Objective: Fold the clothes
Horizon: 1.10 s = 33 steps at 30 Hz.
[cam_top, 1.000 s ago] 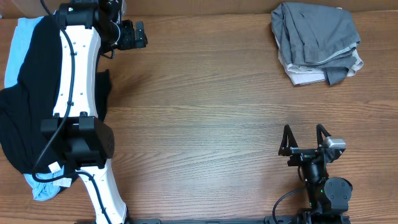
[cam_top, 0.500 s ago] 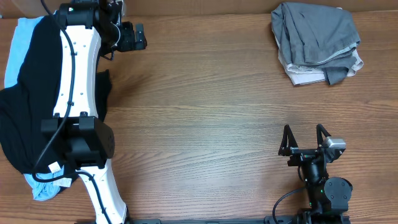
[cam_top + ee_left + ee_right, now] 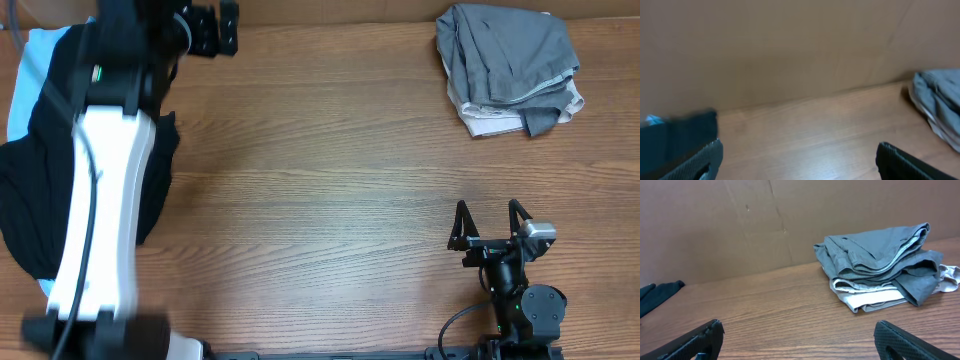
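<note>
grey shorts (image 3: 510, 55) are piled, loosely folded, on a pale garment (image 3: 490, 124) at the far right corner of the worktop (image 3: 330, 190). a black garment (image 3: 40, 170) is spread over a light-blue garment (image 3: 20, 90) at the left edge, partly hidden by the blurred left arm (image 3: 105, 190). the left fingers (image 3: 700, 160) are held wide apart, empty, near the cardboard wall (image 3: 790, 45). the right fingers (image 3: 695, 341) are likewise spread and empty, well apart from the shorts.

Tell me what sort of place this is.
Probably a robot test bench, not a home: a wood-grain table backed by plain cardboard, a left arm and right arm mounted at it, grey shorts and black cloth heaped in corners.
</note>
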### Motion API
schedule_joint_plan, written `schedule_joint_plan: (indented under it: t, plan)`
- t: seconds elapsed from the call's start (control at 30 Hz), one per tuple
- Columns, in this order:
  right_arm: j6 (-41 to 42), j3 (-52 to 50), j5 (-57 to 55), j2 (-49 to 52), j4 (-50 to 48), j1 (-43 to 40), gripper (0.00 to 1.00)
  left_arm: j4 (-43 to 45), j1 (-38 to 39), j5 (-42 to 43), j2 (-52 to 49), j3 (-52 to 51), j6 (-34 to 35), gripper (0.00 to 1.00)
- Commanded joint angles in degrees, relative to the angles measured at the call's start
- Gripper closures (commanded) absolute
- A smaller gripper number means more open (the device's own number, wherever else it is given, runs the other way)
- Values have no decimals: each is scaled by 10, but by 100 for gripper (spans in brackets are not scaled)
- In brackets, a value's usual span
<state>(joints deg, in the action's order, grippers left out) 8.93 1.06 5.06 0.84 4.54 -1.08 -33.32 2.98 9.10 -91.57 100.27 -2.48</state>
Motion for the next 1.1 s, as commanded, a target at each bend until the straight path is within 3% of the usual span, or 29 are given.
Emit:
schedule_joint_plan:
  t: [0.0, 0.53, 0.8, 1.07]
  plan:
    - [-4, -6, -5, -7, -3, 3, 0, 56, -2, -8, 81, -138, -60, 0]
    - [-4, -6, -5, -7, -3, 3, 0, 413, -71, -8, 539, -761, -18, 0]
    - [-4, -6, -5, -7, -3, 3, 0, 428, -72, -22, 715, -924, -18, 0]
    - [-4, -6, -5, -7, -3, 3, 0, 403, -72, -32, 823, -1000, -18, 0]
